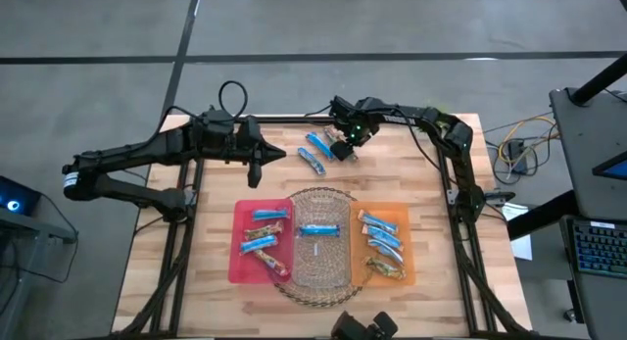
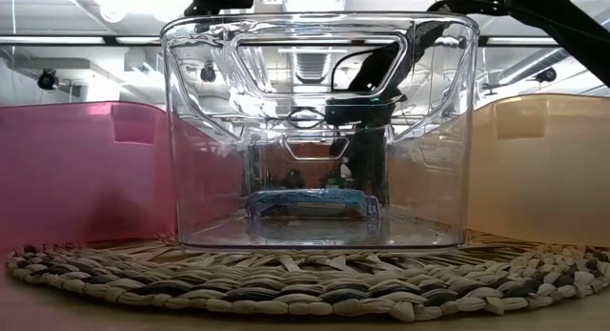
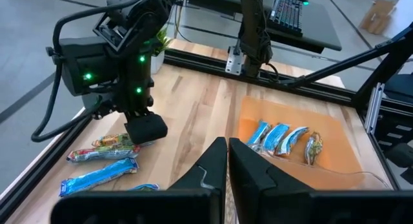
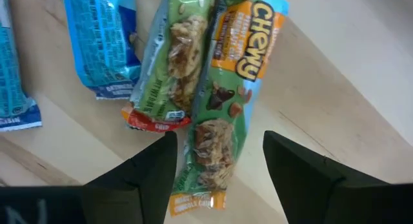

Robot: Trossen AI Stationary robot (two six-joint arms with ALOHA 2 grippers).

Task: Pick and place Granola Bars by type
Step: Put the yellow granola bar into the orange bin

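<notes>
Several loose granola bars lie flat on the wood near the table's far edge: a green and orange "Chewy" bar (image 4: 227,114), a green bar with a red end (image 4: 173,62) and blue bars (image 4: 103,37). My right gripper (image 4: 219,143) (image 1: 343,142) is open and points down over them, one finger on either side of the Chewy bar's end. My left gripper (image 3: 227,153) (image 1: 279,154) is shut and hovers to their left. More bars lie in a pink tray (image 1: 238,252) and an orange tray (image 1: 404,215). One blue bar (image 2: 310,204) lies in the clear bin (image 2: 191,131).
The clear bin stands on a round woven mat (image 1: 318,281) at the table's near middle, with the pink tray on its left and the orange tray on its right. Bare wood (image 1: 392,169) lies between the loose bars and the trays. Black frame rails (image 1: 460,183) run along the table's sides.
</notes>
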